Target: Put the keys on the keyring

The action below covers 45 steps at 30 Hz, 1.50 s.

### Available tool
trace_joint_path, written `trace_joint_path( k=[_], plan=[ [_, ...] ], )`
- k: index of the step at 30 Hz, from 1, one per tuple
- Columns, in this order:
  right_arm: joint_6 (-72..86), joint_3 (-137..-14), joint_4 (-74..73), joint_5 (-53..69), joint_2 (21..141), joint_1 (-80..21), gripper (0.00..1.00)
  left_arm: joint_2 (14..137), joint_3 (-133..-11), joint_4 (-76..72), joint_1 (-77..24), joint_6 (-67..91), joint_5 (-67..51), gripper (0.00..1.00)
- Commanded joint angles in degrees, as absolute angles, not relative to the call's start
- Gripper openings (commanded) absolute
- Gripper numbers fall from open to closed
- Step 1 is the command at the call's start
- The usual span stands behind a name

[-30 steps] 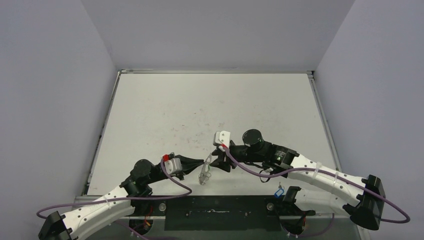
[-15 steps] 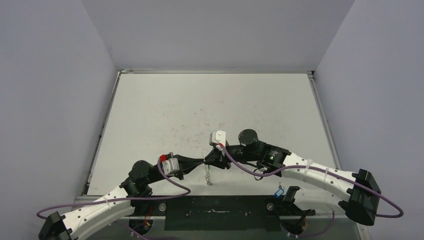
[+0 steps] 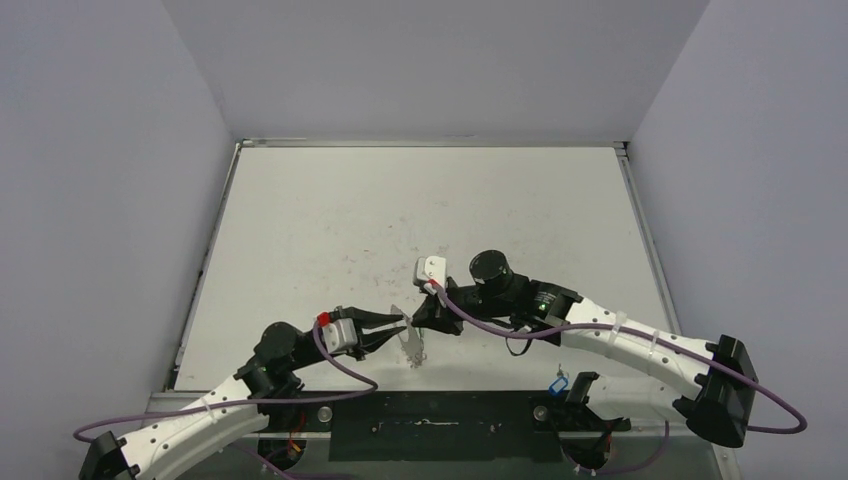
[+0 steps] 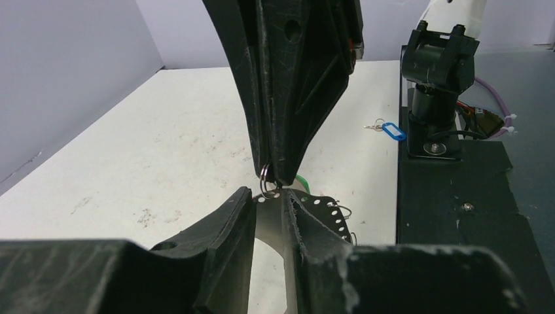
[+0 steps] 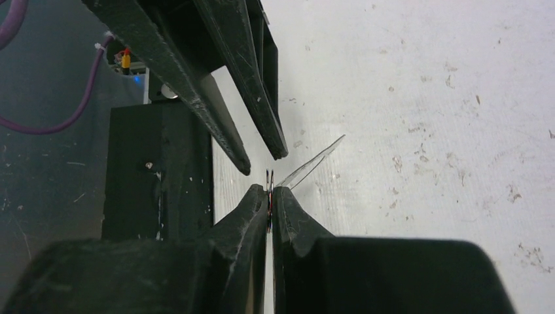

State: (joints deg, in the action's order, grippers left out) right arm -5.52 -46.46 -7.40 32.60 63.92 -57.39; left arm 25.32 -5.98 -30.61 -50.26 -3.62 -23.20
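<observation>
The keyring (image 3: pixel 412 347) is a thin grey band with small holes, hanging between the two grippers near the table's front edge. In the left wrist view the keyring (image 4: pixel 269 216) lies across the tips of my left gripper (image 4: pixel 268 197), whose fingers stand apart with a gap beside the band. My right gripper (image 5: pixel 270 188) is shut on a small split ring (image 5: pixel 269 179) that touches the keyring (image 5: pixel 314 160) at a hole. The green tag (image 4: pixel 301 180) shows just behind. The blue-tagged key (image 4: pixel 391 131) lies beside the right arm's base.
The black base plate (image 3: pixel 430 420) runs along the near edge with both arm mounts. Purple cables (image 3: pixel 350 375) loop beside the arms. Grey walls close in the white table (image 3: pixel 430 210) at left, right and back.
My right gripper has moved left, closer to the left gripper. My left gripper's fingers, shut before, now stand apart. The keyring has stayed between the two grippers.
</observation>
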Motion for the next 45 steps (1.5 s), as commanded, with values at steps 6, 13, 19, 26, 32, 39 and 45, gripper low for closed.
trace_joint_path(
  k=[6,13,19,26,32,39,45],
  plan=[
    [-8.29,-61.67,-28.52,29.29,71.28,-57.79,0.0,23.98,-14.85,-12.45,-50.31,-10.65,-23.78,0.27],
    [-10.17,-68.92,-36.46,29.42,76.23,-59.47,0.0,26.93,-17.26,-10.16,-50.36,-12.04,-24.79,0.29],
    [-10.33,-70.75,-37.54,29.79,77.7,-60.17,0.0,30.48,-17.32,-13.16,-50.36,-11.16,-26.78,0.29],
    [-9.85,-70.4,-36.48,30.11,77.72,-60.58,0.0,33.12,-17.08,-17.0,-50.36,-10.28,-28.11,0.26],
    [-9.76,-70.27,-36.39,30.01,77.87,-60.78,0.0,34.27,-17.09,-19.45,-50.36,-9.83,-29.0,0.26],
    [-9.67,-70.08,-35.99,29.95,77.87,-60.78,0.0,34.18,-16.88,-20.53,-50.36,-9.33,-29.24,0.23],
    [-9.67,-70.07,-35.86,30.1,77.78,-60.85,0.0,35.16,-17.09,-20.24,-50.36,-9.55,-29.35,0.05]
  ],
)
